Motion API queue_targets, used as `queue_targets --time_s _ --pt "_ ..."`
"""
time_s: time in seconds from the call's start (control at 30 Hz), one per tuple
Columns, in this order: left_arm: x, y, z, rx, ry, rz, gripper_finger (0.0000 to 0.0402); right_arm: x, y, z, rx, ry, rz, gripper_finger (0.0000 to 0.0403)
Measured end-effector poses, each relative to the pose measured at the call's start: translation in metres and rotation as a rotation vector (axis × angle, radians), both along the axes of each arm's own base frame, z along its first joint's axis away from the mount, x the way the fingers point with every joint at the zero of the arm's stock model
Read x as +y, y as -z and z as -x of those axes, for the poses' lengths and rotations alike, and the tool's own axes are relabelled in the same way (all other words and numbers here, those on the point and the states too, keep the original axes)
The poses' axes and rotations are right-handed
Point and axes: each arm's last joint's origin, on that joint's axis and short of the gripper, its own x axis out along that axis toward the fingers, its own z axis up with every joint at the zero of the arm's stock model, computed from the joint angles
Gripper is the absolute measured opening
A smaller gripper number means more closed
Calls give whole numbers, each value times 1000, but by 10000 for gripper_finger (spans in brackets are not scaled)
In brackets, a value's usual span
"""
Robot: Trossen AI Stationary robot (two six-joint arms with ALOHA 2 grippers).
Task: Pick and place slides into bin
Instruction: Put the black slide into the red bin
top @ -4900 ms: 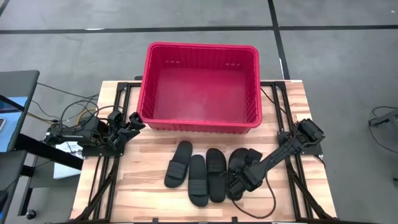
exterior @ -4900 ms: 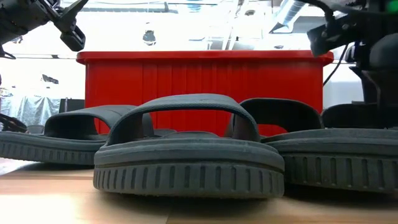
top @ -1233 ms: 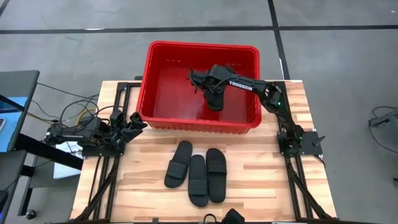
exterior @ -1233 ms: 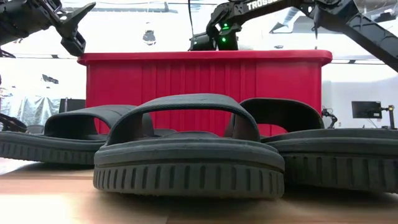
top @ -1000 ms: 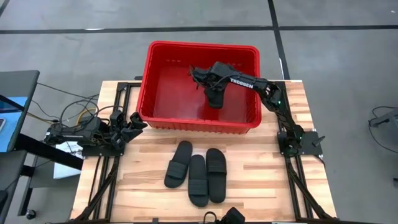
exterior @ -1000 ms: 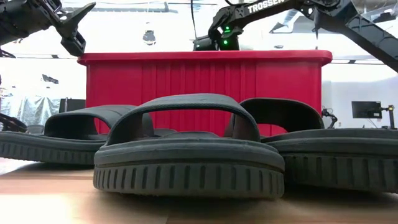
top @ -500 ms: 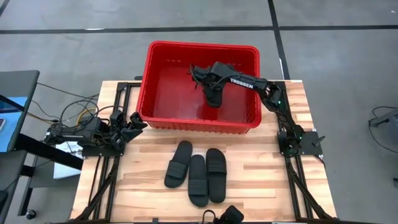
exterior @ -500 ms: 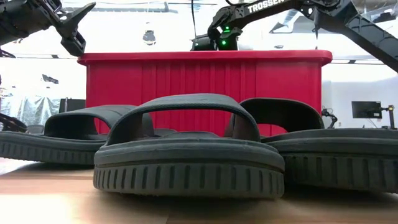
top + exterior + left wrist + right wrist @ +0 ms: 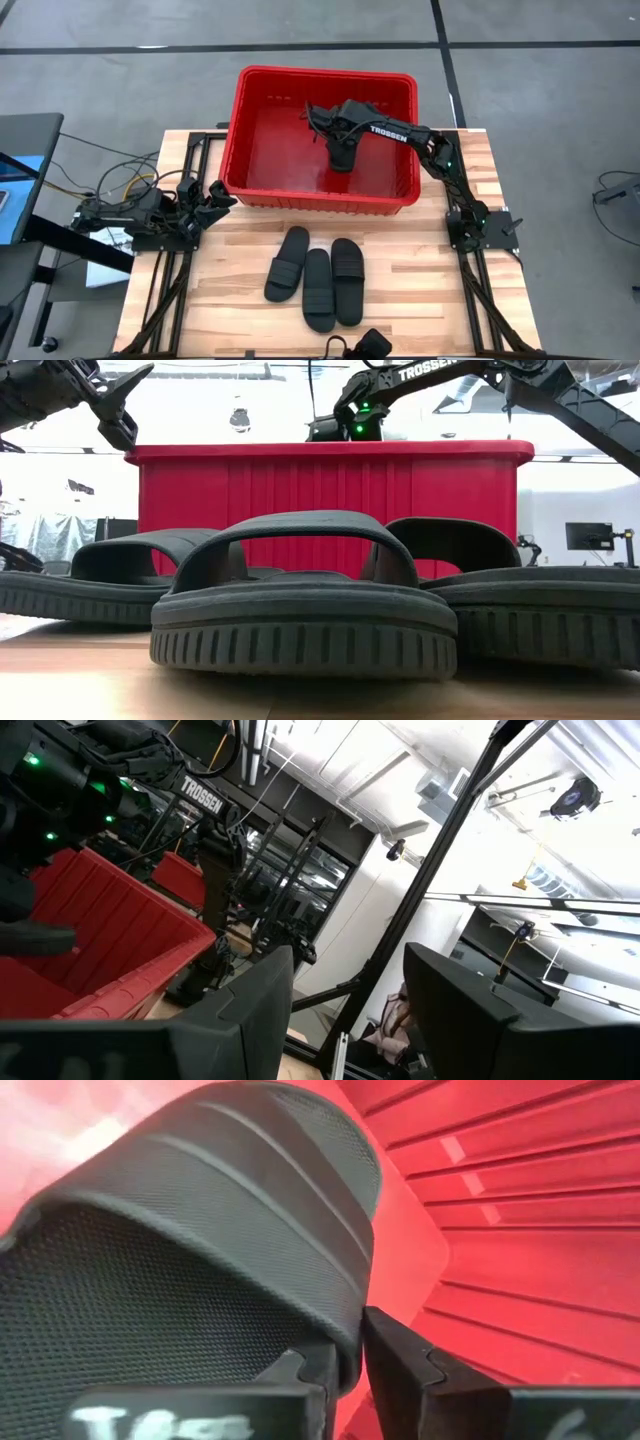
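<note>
Right hand (image 9: 340, 140) grips one black ribbed-strap slide (image 9: 190, 1250) inside the large red plastic bin (image 9: 262, 78), not yet released. Three matching slides (image 9: 318, 275) remain on the wooden worktop (image 9: 230, 300). Left hand (image 9: 212, 197) waits open beside the bin.

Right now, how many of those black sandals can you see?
4. Three sandals lie side by side on the table: left, middle, right. The fourth hangs in the right claw over the red bin.
</note>
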Motion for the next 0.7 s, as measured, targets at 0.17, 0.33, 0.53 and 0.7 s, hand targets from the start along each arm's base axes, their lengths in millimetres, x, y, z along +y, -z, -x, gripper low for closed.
queue_targets --time_s 0.17,0.33,0.53,0.7 --pt "0 0 0 0 0 0 183 0 0 0 0 0 -1 41" --pt "0 0 0 0 0 0 183 0 0 0 5 -8 -3 41" --pt "0 0 0 0 0 0 183 -1 0 0 17 -26 -8 41" --pt "0 0 0 0 0 0 183 -1 0 0 16 -42 -21 41"
